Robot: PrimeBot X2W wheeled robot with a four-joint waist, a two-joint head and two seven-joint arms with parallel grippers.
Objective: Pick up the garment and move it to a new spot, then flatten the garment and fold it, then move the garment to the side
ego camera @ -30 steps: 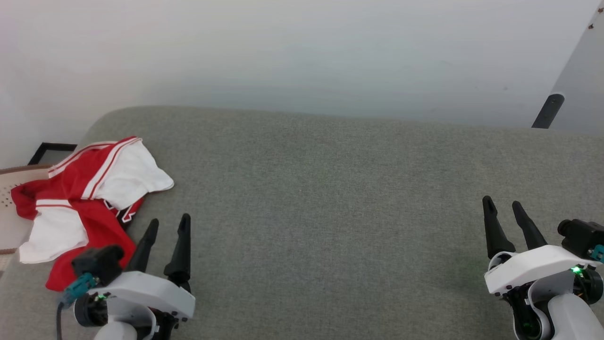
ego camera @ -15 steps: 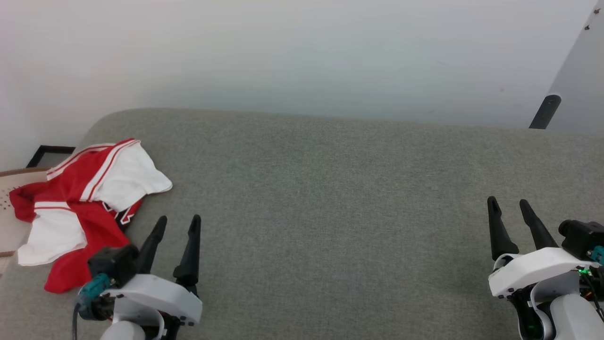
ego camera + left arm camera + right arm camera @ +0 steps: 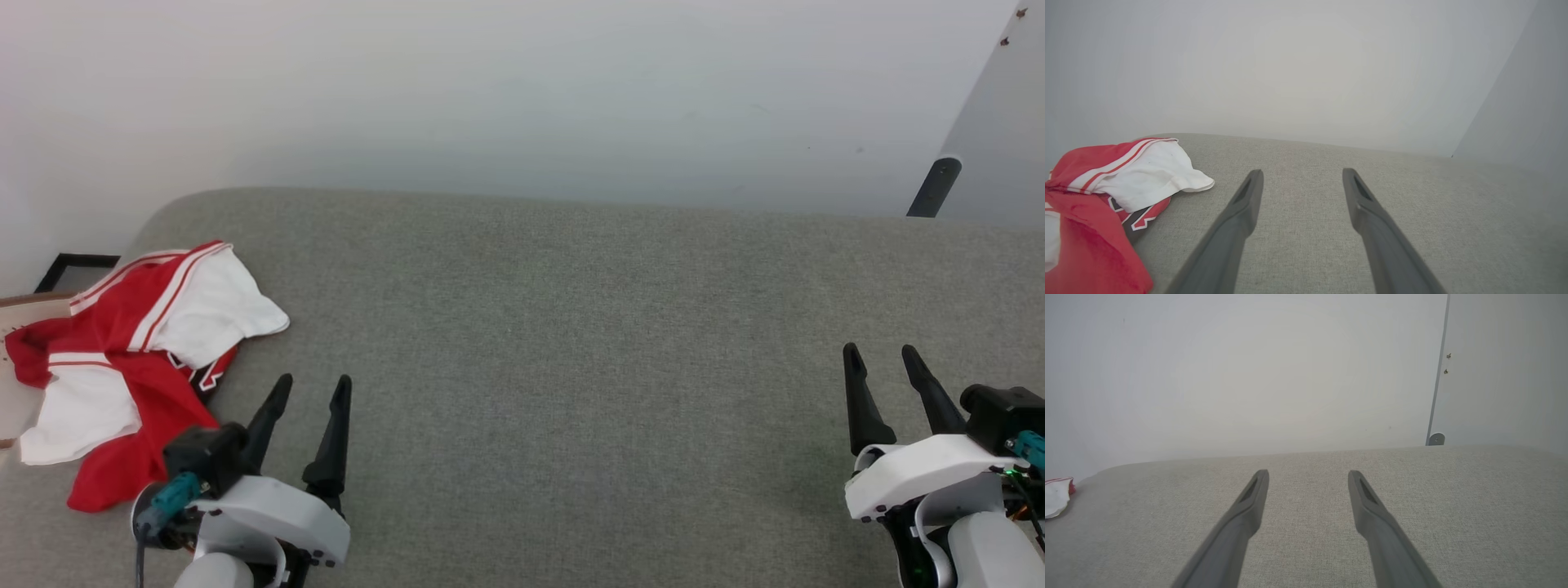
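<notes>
Crumpled red-and-white jersey (image 3: 122, 318) lying at the left end of the grey fabric surface (image 3: 571, 367), its left edge draped onto a beige object (image 3: 10, 408), possibly a basket rim; contents not discernible. Left fingers (image 3: 333, 433), spread apart and empty, just beside the jersey. Right fingers (image 3: 857, 400), likewise spread and empty, well apart at far right.

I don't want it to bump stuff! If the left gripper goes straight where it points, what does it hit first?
The left gripper probably meets only grey cushion, then the white wall; depth is unclear. The garment lies to its left, off that line.
</notes>
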